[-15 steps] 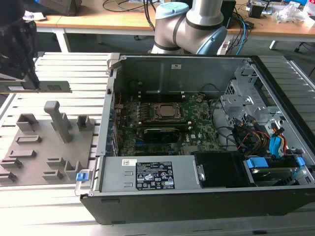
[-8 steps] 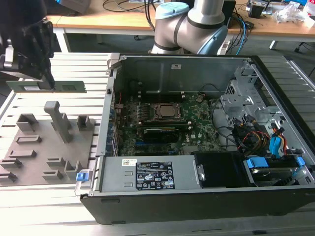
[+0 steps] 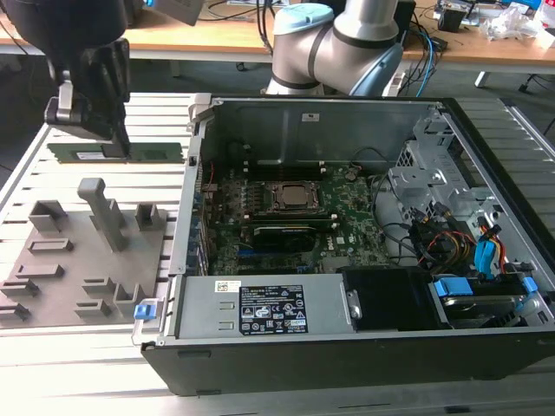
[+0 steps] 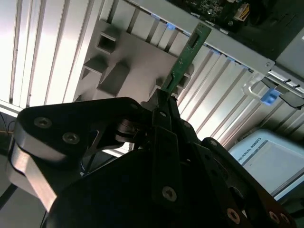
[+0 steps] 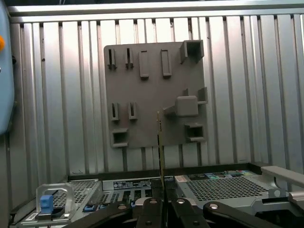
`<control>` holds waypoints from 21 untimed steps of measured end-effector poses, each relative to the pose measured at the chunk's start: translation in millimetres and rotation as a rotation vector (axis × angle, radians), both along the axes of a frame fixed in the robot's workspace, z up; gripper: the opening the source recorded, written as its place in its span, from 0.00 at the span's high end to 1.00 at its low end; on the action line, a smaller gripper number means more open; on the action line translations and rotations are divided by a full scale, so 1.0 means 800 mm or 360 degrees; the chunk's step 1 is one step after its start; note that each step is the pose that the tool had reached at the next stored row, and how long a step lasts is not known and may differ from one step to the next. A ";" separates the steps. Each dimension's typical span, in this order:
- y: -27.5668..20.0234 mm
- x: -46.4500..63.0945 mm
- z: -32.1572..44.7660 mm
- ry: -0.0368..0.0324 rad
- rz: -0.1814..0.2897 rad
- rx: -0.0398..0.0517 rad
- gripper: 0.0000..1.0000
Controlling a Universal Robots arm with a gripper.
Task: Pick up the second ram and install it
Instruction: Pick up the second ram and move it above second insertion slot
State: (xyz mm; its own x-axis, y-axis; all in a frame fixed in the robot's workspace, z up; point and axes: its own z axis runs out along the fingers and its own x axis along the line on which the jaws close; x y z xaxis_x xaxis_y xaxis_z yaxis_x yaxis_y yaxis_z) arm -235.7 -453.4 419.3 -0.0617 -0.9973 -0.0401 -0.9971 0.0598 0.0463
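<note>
In the exterior view, the second ram (image 3: 147, 153), a thin green stick, lies level over the slatted table at the view's left, beyond the grey holder plate (image 3: 52, 260). My gripper (image 3: 119, 149) is shut on it near its middle. In both wrist views the ram runs out from between the fingers, green and slanted (image 4: 187, 50) in the second and edge-on (image 5: 160, 142) in the first, with the holder plate (image 5: 142, 95) behind it. The gripper (image 4: 166, 92) (image 5: 161, 202) pinches its middle. The open computer case (image 3: 486, 347) with the motherboard (image 3: 355, 217) sits to the exterior view's right.
The case wall (image 3: 192, 165) stands between the gripper and the motherboard. Inside are the CPU socket (image 3: 295, 197), a black card (image 3: 282, 236), a power supply (image 3: 269, 308) and cable bundles (image 3: 451, 234). The holder plate carries upright posts (image 3: 100, 208). A blue latch (image 3: 146, 309) sticks out.
</note>
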 end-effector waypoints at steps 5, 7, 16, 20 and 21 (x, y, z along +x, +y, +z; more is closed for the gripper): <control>0.0000 0.016 0.0000 0.0000 0.0000 0.0000 0.87; 0.0000 0.026 0.0000 0.0000 0.0000 0.0000 0.87; 0.0000 0.067 0.0000 0.0001 0.0000 0.0000 0.87; 0.0000 0.088 0.0000 0.0001 0.0000 0.0000 0.87; 0.0000 0.092 0.0000 0.0001 0.0000 0.0000 0.87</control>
